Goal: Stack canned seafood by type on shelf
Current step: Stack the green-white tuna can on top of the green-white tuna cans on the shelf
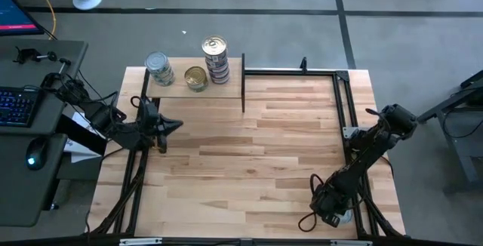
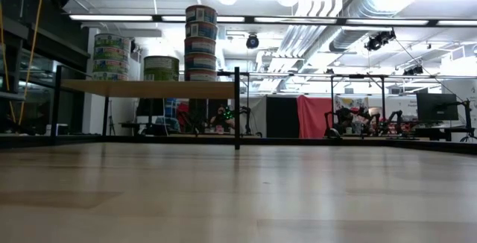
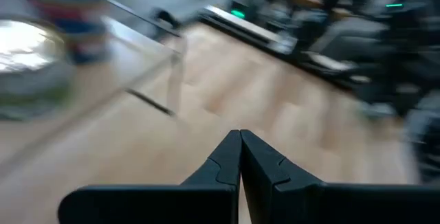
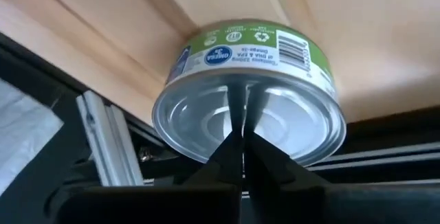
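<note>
The shelf (image 1: 189,91) (image 2: 149,88) stands at the table's far left and carries three groups of tins: a short stack (image 1: 158,69) (image 2: 110,57), a single gold-topped tin (image 1: 196,78) (image 2: 161,68) and a tall stack (image 1: 216,59) (image 2: 201,42). My left gripper (image 1: 175,125) (image 3: 240,138) is shut and empty, hovering near the table's left side, just in front of the shelf. My right gripper (image 1: 326,207) (image 4: 242,138) is shut at the table's near right corner, pointing down at a green-labelled tin (image 4: 247,93) with a silver top, which lies at the table's edge. My right gripper comes from above with its shut fingertips (image 4: 240,110) over the middle of the green-labelled tin's silver top (image 4: 289,124). Whether they touch it, I cannot tell. The tin rests on the table by the edge.
A black metal frame (image 1: 302,71) runs along the table's far edge and down its right side (image 1: 349,106). A desk with a keyboard and mouse (image 1: 19,106) stands beyond the table's left edge. Bare wood (image 1: 249,155) lies between the two arms.
</note>
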You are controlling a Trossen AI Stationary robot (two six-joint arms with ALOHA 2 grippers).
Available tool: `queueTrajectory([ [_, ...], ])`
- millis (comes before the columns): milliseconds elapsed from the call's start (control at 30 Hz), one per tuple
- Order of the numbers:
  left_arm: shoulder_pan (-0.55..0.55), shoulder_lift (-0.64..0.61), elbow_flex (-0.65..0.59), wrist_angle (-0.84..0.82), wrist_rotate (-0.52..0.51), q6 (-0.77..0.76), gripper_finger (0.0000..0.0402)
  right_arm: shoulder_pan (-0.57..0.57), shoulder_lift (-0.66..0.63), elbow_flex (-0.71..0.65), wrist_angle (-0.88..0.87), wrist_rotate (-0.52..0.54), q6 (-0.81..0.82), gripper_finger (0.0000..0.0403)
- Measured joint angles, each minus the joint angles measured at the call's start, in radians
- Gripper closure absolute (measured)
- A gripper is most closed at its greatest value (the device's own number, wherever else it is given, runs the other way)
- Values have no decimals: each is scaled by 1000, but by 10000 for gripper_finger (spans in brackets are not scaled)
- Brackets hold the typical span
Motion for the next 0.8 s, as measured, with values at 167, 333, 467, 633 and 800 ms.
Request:
queueTrajectory([
  [167, 0, 10, 1, 163, 175, 42, 401, -82, 22, 3, 56, 40, -97, 401],
  [333, 0, 63, 1, 260, 229, 46, 401, -235, 23, 67, 81, 272, -276, 403],
  [467, -1, 148, 1, 258, 235, 47, 402, -378, 36, 150, 73, 489, -426, 403],
  [633, -1, 275, 1, 261, 207, 25, 401, -536, 126, 249, 125, 570, -627, 403],
  [800, -5, 364, 1, 265, 241, -31, 401, -647, 315, 411, 268, 570, -823, 403],
])
